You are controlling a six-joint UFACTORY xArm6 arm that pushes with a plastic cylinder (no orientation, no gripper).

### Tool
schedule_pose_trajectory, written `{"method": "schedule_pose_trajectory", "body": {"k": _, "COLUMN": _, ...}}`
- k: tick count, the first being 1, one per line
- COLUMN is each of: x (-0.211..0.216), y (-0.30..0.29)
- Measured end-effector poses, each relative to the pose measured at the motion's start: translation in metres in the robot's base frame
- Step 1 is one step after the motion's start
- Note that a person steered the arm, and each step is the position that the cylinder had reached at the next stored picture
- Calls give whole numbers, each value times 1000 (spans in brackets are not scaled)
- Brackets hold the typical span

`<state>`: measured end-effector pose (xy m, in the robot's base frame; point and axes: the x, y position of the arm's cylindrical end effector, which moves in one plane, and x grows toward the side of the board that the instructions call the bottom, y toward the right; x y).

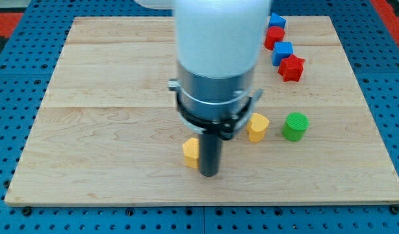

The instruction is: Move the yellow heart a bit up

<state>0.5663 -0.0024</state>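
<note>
Tool, a plain rod with no jaws to spread: my tip [209, 174] stands lower centre, just beside 1 yellow block [191, 153]. Yellow heart [257, 127] lies right of centre, beside green cylinder [294, 126]. Recommend approaching beneath heart, centred; short upward push.

arm [219, 45]: cut off by the frame's top edge
yellow block [191, 151]: right part hidden behind the rod, shape unclear
blue block [277, 20]: fully in view, upper right

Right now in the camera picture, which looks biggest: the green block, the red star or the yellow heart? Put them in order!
1. Red star and green cylinder: they look about alike, so I won't rank them.
2. Yellow heart: slightly smaller.
The star sits farther away, so true sizes are unsure.
</note>
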Motion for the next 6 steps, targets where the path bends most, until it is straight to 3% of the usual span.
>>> {"method": "schedule_pose_trajectory", "body": {"k": 3, "x": -36, "y": -32}}
{"method": "schedule_pose_trajectory", "body": {"k": 4, "x": -11, "y": -36}}
{"method": "schedule_pose_trajectory", "body": {"k": 5, "x": -14, "y": -85}}
{"method": "schedule_pose_trajectory", "body": {"k": 6, "x": -18, "y": -74}}
